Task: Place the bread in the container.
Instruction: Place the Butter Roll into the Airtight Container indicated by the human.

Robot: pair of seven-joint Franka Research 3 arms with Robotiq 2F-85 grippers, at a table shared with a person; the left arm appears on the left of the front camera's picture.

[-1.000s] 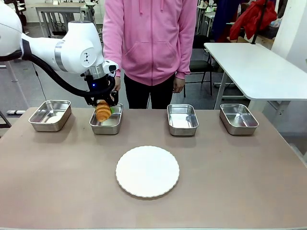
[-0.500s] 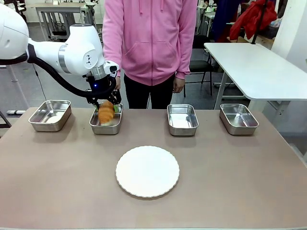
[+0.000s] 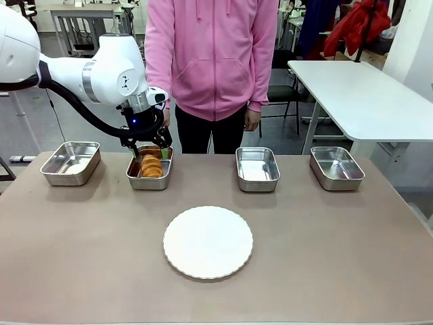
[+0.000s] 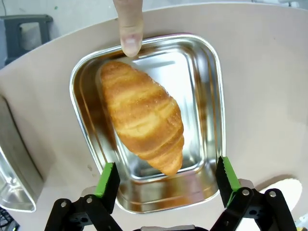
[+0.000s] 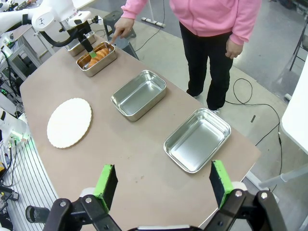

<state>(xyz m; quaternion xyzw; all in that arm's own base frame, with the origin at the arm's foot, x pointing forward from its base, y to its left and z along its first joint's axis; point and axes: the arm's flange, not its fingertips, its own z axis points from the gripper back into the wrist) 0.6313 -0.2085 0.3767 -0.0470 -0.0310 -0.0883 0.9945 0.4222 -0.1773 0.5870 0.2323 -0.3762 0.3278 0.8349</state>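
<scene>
The left gripper (image 4: 163, 180) hangs just above the container (image 4: 211, 96) with its green pads spread wide and nothing between them; the croissant (image 4: 142, 120) lies loose on the pan floor below, slanted corner to corner, one tapered end toward the person's fingertip (image 4: 131, 41), which touches the far rim. In the front view this is the second steel pan from the left (image 3: 150, 177) in the far row, with the left gripper (image 3: 150, 150) directly over it. The croissant looks light and soft under a glossy, flaky crust, so I judge it would crush or shed flakes under a hard squeeze and could slip on its sheen; the thick middle, taken across the ridges with a light closure, seems the safest hold, not the thin tips. Its ends sit close to the pan walls, so any further nudging has little room, and the rolled rim is a lip the pads could catch on if they drop or swing sideways. Straight up looks the clearest way out. Nearer, the round white plate (image 3: 208, 242) sits mid-bench with bare bench (image 3: 338, 271) around it; the other pans stand well apart. The right gripper (image 5: 161, 192), open and empty, hovers high over the right end of the bench, well clear of everything.
</scene>
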